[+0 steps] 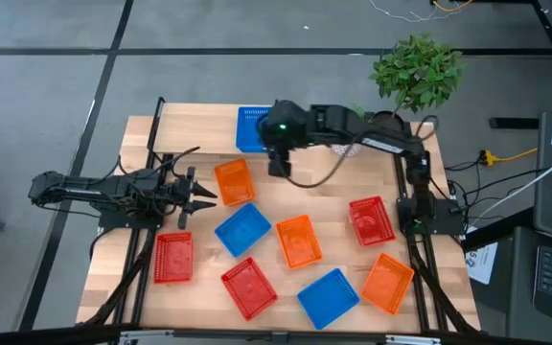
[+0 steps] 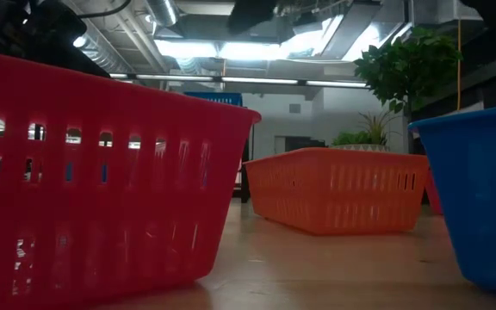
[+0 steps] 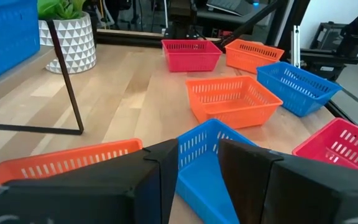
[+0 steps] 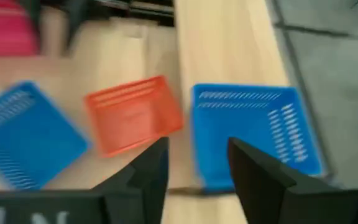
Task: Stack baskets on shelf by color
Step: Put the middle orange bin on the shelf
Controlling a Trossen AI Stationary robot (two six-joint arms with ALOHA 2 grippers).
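A blue basket sits flat on the shelf at the table's far edge. My right gripper hangs open above the basket's right end, raised clear of it and slanting down toward the table's left. Loose on the table lie orange baskets, blue ones and red ones. My left gripper waits open at the left, level, pointing at a blue basket.
A plant in a white patterned pot stands at the table's far right corner. A thin black shelf upright rises near it. The low view is filled by a red basket, an orange one and a blue one.
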